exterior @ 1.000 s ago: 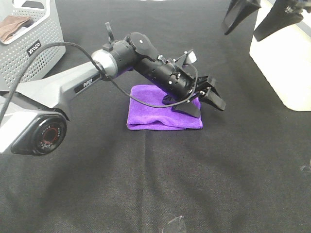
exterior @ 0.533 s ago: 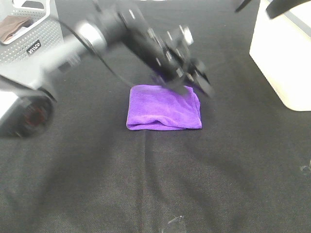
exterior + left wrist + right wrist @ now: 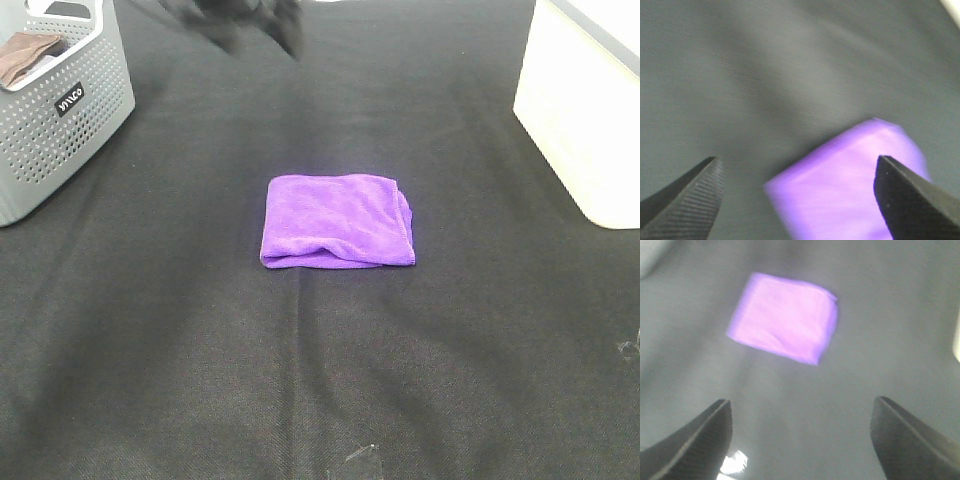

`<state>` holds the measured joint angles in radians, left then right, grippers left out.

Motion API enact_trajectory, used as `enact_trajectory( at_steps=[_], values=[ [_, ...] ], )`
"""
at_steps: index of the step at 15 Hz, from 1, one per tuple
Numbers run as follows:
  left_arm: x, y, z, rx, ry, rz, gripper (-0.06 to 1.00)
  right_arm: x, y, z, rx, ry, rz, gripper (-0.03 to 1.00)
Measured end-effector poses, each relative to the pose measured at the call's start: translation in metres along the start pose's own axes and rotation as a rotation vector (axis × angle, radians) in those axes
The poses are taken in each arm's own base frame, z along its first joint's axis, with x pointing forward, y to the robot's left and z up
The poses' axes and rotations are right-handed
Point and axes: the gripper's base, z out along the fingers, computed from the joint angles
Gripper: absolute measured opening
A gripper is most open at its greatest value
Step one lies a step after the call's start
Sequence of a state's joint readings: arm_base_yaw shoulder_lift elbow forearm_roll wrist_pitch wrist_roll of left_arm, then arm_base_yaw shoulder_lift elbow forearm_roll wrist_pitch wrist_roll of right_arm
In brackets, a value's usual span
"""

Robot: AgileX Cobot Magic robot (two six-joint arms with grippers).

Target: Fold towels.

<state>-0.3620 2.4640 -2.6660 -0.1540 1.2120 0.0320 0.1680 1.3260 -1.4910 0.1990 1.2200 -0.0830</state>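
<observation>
Black table (image 3: 200,380) lies bare on every side of the folded purple towel (image 3: 337,221) at its centre; left gripper (image 3: 800,200) and right gripper (image 3: 800,440) hang above, fingers spread wide, touching nothing.

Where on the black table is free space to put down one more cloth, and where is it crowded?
The table is bare in front of the purple towel, and also between the towel and the grey basket, and between the towel and the white box. It is crowded only at the far corners, where the basket and box stand.
</observation>
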Motion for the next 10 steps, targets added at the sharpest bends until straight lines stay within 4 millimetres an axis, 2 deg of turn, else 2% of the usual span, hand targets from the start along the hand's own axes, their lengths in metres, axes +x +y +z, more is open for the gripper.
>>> enact_trajectory(
  at_steps=[2,3,4,6,8,10],
  values=[
    [-0.002,0.009,-0.033,-0.095,-0.003,0.021,0.76,0.013,-0.003,-0.004,0.044,0.011,0.017,0.73],
    [0.004,0.017,-0.046,-0.133,0.033,0.019,0.76,0.02,-0.004,-0.009,0.062,0.007,0.026,0.73],
    [0.01,0.025,-0.069,-0.154,0.047,0.012,0.76,0.029,-0.002,-0.018,0.062,-0.01,0.025,0.73],
    [0.026,0.054,-0.122,-0.204,0.057,-0.044,0.76,0.035,0.001,-0.031,0.062,-0.043,0.021,0.73],
    [0.065,0.095,-0.205,-0.308,0.034,-0.154,0.76,0.05,0.006,-0.059,0.062,-0.125,0.011,0.73],
    [0.102,0.099,-0.239,-0.341,0.056,-0.21,0.76,0.069,0.01,-0.077,0.061,-0.176,0.003,0.73]
  ],
)
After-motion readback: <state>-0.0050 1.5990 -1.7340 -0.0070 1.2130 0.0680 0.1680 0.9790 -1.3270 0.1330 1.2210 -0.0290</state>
